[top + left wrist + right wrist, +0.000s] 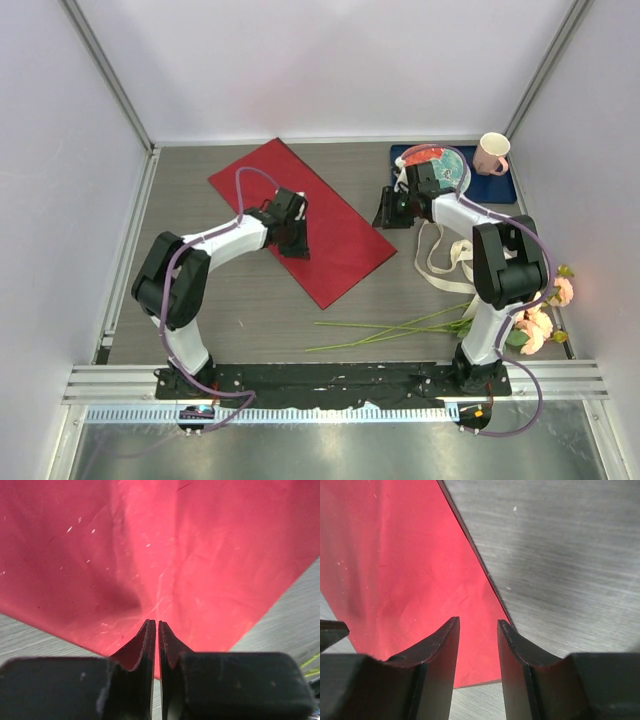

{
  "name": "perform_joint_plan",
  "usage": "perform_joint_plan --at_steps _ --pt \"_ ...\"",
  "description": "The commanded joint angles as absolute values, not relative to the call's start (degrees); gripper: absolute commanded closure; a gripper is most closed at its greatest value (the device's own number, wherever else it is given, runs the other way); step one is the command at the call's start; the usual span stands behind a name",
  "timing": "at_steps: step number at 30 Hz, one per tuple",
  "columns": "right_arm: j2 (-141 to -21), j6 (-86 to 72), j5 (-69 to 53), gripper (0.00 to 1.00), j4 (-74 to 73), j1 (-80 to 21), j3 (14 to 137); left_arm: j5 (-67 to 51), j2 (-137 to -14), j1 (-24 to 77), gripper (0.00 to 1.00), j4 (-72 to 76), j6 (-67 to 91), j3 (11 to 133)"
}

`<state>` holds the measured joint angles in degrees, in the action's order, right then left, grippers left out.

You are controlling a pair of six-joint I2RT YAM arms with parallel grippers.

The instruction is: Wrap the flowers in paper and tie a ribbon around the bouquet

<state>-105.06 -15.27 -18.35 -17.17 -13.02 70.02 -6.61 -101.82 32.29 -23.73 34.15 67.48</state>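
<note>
Two grippers hover over the paper [340, 235], spread mid-table. The left gripper [155, 626] holds none of it, jaws almost together. The right gripper [478, 625] hangs half-open over the sheet's right edge and should probably close squarely on that edge before any lift.

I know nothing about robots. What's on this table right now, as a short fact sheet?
Paper: dark red sheet, lying diagonally
Left tool: nearly shut, empty, above the paper
Right tool: jaws apart, over the paper's edge
Flowers: loose at near right, not wrapped
Ribbon: loose loops right of the paper
Far right: mug and plate on a blue mat
</note>
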Motion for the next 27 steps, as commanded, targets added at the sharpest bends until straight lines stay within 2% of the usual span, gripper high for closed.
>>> perform_joint_plan --at_steps 1,13,27 --pt "-103.89 -14.5 -20.04 0.55 -13.98 -13.18 67.24 -4.04 -101.5 32.61 0.92 -20.13 35.77 64.78" --pt "-100.37 -15.29 -12.13 0.49 -16.17 -13.27 61.97 -1.32 -100.55 32.96 0.99 -16.7 37.79 58.9" --pt "-98.26 -17.66 -17.93 0.5 -11.96 -15.29 57.04 -1.76 -101.07 33.05 1.0 -14.24 39.2 56.07"
